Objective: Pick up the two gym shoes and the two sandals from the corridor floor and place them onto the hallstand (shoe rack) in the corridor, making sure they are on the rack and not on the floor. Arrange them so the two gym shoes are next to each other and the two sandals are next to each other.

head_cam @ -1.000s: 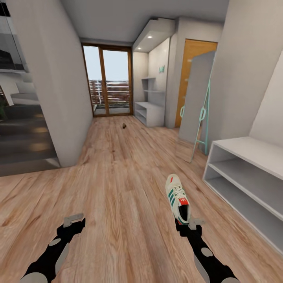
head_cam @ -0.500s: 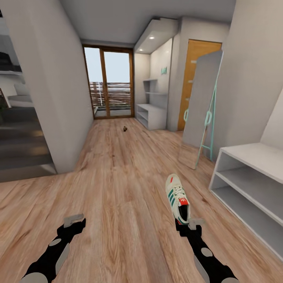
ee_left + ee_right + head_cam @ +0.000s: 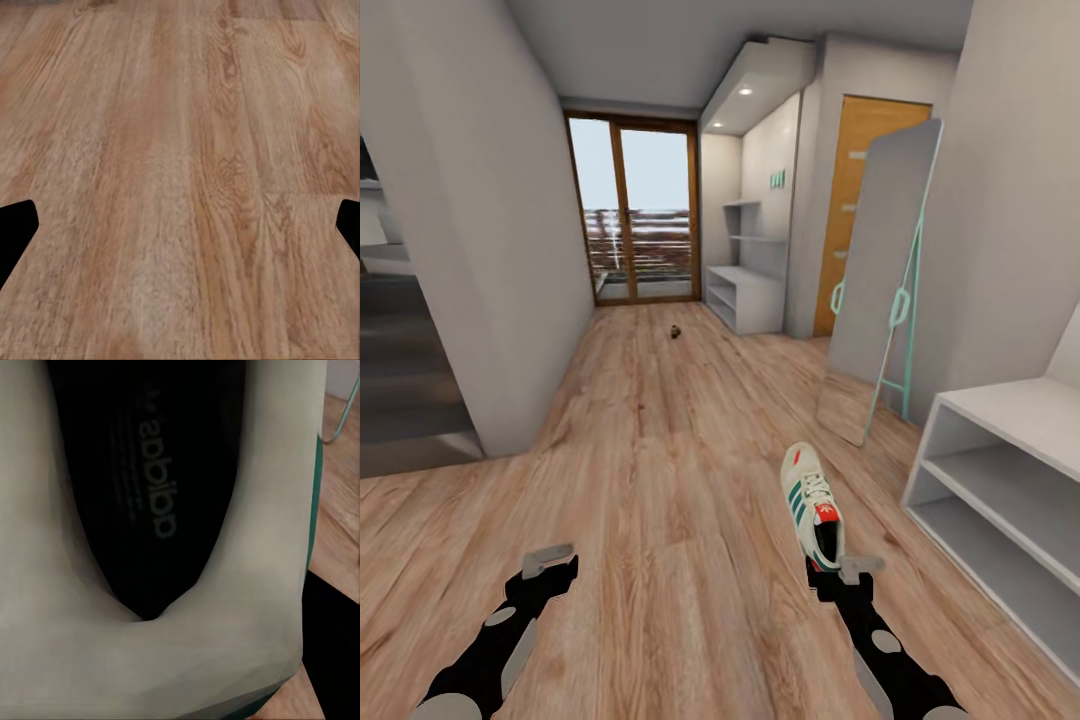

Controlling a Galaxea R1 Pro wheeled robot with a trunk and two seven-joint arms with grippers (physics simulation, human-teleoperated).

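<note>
My right hand point(image 3: 838, 572) has a gym shoe point(image 3: 812, 502) clamped by the heel, toe pointing ahead above the corridor floor point(image 3: 660, 440). Left hand point(image 3: 548, 562) is spread wide, carrying nothing. Hallstand point(image 3: 745, 285) sits way down the corridor.

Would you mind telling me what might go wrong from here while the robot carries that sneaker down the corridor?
1. The right gripper holds the gym shoe only at its heel, toe projecting forward, so it may slip or twist loose.
2. The leaning mirror and low white shelf unit stand close on the right; the shoe could clip them.
3. The hallstand is far off, and a small dark object lies on the floor on the way.
</note>
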